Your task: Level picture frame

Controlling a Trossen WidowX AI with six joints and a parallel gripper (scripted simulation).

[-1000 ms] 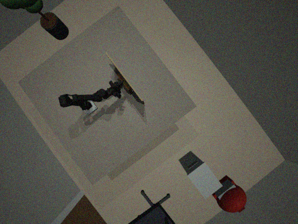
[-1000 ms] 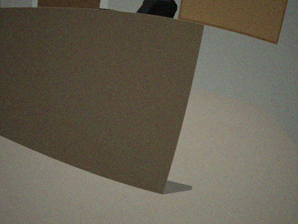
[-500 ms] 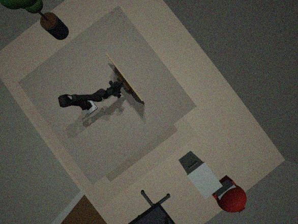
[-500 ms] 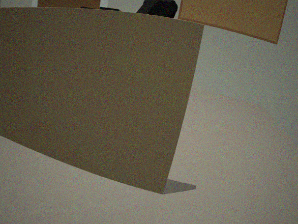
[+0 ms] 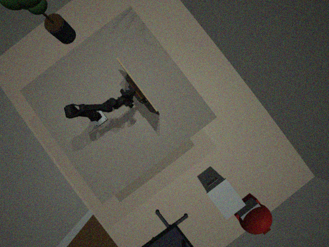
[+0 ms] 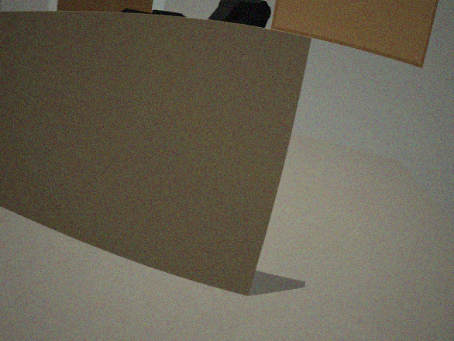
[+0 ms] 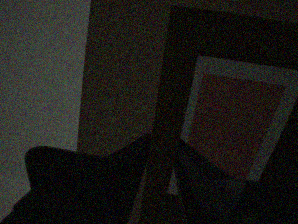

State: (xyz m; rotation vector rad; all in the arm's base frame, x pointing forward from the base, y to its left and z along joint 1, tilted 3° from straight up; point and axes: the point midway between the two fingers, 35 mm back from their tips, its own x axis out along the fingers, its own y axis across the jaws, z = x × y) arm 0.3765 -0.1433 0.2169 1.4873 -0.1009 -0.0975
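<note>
The picture frame [image 5: 142,99] [image 7: 172,75] hangs on the front of a thin upright wall panel [image 5: 123,67] [image 6: 147,147]. In the wrist view it has a dark border, a white mat and a brownish picture [image 7: 235,125]. My gripper [image 5: 132,96] [image 7: 162,141] is at the frame's face and is shut on the frame's dark left border bar. The screw and the notched strip are hidden behind the frame. The exterior view shows only the panel's back, with a dark part of the arm [image 6: 240,12] above its top edge. I cannot tell from these dim views how level the frame hangs.
The arm's base [image 5: 71,110] stands on a grey mat [image 5: 84,70] to the left of the panel. A potted plant [image 5: 60,28] is at the far left corner. A white box [image 5: 224,197], a red object [image 5: 256,220] and a dark stand [image 5: 169,222] are at the lower right. An orange board [image 6: 356,27] shows behind the panel.
</note>
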